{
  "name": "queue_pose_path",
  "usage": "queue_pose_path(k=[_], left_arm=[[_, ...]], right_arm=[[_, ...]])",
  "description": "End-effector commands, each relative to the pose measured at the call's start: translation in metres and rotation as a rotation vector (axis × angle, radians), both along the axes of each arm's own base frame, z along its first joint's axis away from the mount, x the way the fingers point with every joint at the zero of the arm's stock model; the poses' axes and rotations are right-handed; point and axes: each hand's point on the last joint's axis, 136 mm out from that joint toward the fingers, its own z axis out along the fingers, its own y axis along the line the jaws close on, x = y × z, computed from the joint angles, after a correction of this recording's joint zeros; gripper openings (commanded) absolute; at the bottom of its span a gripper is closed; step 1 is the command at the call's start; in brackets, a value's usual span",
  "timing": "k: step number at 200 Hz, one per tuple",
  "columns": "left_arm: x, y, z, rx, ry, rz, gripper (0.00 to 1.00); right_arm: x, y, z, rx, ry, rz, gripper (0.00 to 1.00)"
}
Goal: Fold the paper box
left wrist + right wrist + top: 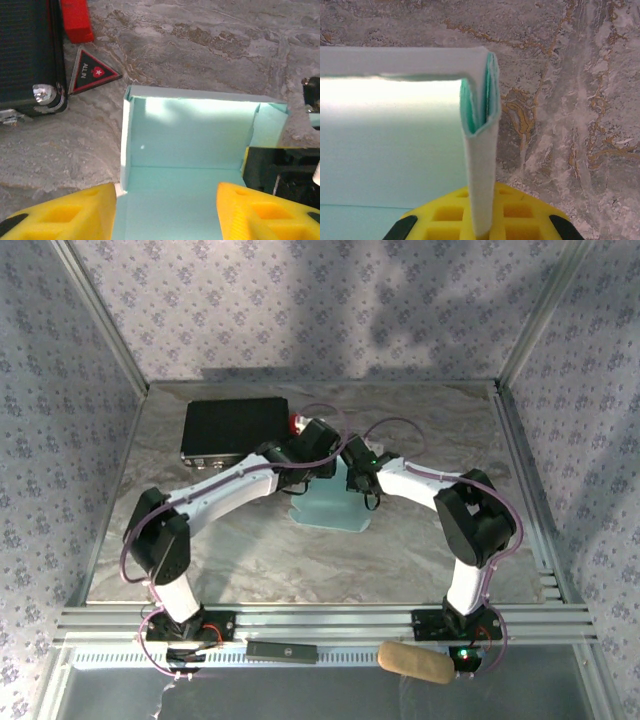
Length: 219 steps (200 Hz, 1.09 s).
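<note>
The table (200,560) is bounded by metal rails at both sides and along the near edge, with patterned walls beyond. The paper box (335,512) sits near the middle, with bare marble open to its left, right and near side. The far side is tighter: the black case (235,428) lies at the far left, its near corner close to the box, with a red part (77,20) and a triangular label (92,70) on the marble between them.

In the left wrist view the box has 3 walls standing, the far, left and right ones, and its floor lies flat on the table. The left gripper (166,200) is released, its 2 yellow fingers (75,215) spread apart over the near part of the floor, clamping nothing. The right gripper (482,210) is clenched on the box's doubled-over right wall, which stands upright between its pads. Both arms crowd the box from the near side
</note>
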Motion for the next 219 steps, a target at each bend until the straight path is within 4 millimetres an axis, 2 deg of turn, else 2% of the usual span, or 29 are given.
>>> queue_pose_path(k=[1, 25, 59, 83, 106, 138, 164, 206, 219], left_arm=[[-0.024, 0.008, 0.025, -0.113, -0.004, 0.039, 0.52], [-0.051, 0.028, 0.032, -0.187, -0.003, 0.13, 0.47], [-0.098, 0.056, 0.017, -0.283, 0.082, 0.325, 0.47], [-0.122, 0.047, 0.014, -0.449, 0.11, 0.393, 0.49], [-0.135, 0.035, -0.002, -0.566, 0.174, 0.459, 0.5], [-0.134, 0.017, -0.019, -0.712, 0.227, 0.516, 0.53], [-0.131, 0.007, -0.031, -0.69, 0.258, 0.546, 0.53], [-0.124, -0.014, -0.058, -0.74, 0.32, 0.584, 0.48], [-0.121, -0.016, -0.059, -0.759, 0.314, 0.603, 0.43]], right_arm=[[-0.01, -0.004, -0.011, -0.022, 0.051, -0.025, 0.0], [-0.01, -0.005, -0.01, -0.007, 0.051, -0.042, 0.0], [-0.013, -0.012, -0.012, 0.019, 0.057, -0.094, 0.0], [-0.015, -0.013, -0.012, 0.05, 0.057, -0.127, 0.0], [-0.017, -0.012, -0.013, 0.066, 0.063, -0.145, 0.0], [-0.02, -0.012, -0.014, 0.077, 0.073, -0.154, 0.0], [-0.022, -0.012, -0.013, 0.087, 0.08, -0.16, 0.0], [-0.023, -0.011, -0.013, 0.1, 0.088, -0.16, 0.0], [-0.023, -0.01, -0.013, 0.104, 0.09, -0.16, 0.0]])
